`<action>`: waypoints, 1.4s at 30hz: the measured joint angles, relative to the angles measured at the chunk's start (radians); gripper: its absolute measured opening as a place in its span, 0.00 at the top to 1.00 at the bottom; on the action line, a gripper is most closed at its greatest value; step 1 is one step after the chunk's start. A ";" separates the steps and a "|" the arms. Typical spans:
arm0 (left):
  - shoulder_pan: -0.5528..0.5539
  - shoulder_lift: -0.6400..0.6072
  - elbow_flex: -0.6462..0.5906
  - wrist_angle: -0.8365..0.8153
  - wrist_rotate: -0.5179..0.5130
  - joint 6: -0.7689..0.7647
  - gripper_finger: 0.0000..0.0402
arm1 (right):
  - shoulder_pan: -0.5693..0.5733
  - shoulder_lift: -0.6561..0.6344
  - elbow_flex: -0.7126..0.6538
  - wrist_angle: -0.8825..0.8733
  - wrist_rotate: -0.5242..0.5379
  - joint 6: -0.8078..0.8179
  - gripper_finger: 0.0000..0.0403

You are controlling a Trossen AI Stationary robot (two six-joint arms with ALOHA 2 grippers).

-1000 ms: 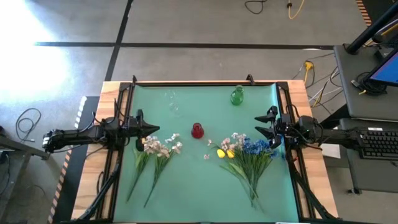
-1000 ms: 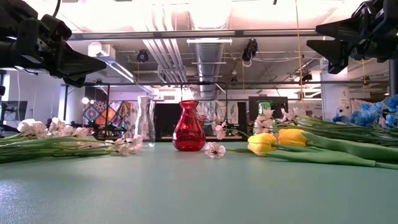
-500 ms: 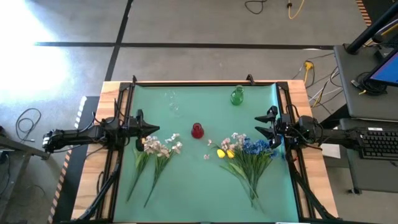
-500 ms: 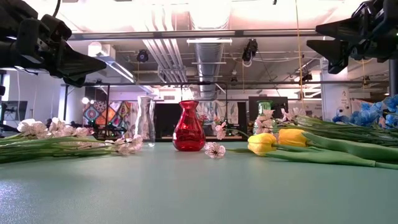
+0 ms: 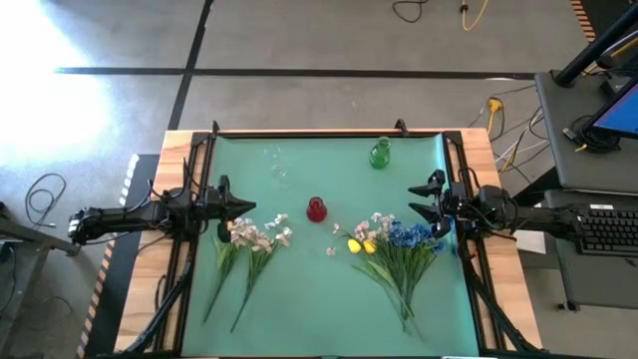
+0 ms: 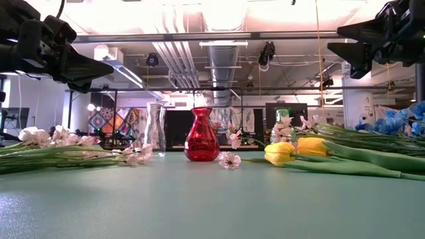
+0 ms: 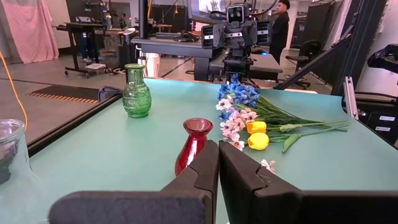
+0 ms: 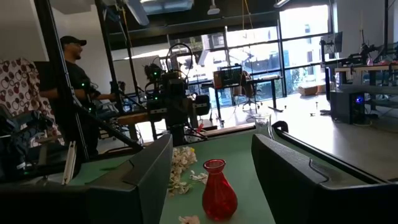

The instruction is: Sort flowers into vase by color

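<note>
From above, the left tool hovers empty just beside the white flowers, stems running away from it. Its wrist view shows fingers pressed together. The right tool, half open and empty, sits beside the mixed bunch.

My left wrist view cuts off the clear vase at its edge; the blue flowers run past the low view's edge.
</note>
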State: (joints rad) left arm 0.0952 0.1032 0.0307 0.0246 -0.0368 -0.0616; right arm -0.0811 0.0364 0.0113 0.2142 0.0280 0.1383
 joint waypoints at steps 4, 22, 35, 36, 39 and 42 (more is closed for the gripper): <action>0.000 0.000 0.000 0.000 0.000 0.000 1.00 | 0.000 0.000 0.000 0.000 0.001 -0.041 0.47; 0.000 -0.001 0.000 0.429 -0.014 -0.680 1.00 | 0.000 0.000 0.000 0.059 0.001 0.223 0.47; -0.171 0.335 0.119 0.233 -0.115 -0.824 1.00 | 0.000 0.002 0.015 0.107 -0.106 0.362 0.47; -0.193 0.379 0.154 0.192 -0.115 -0.861 1.00 | 0.000 0.002 0.015 0.106 -0.106 0.362 0.47; -0.263 0.512 0.289 -0.079 -0.118 -0.970 1.00 | 0.000 0.002 0.016 0.105 -0.106 0.361 0.47; -0.329 0.642 0.449 -0.407 -0.120 -1.116 1.00 | 0.000 0.002 0.016 0.105 -0.106 0.361 0.47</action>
State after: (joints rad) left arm -0.2337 0.7450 0.4798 -0.3822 -0.1565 -1.1774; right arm -0.0811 0.0383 0.0273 0.3191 -0.0784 0.4995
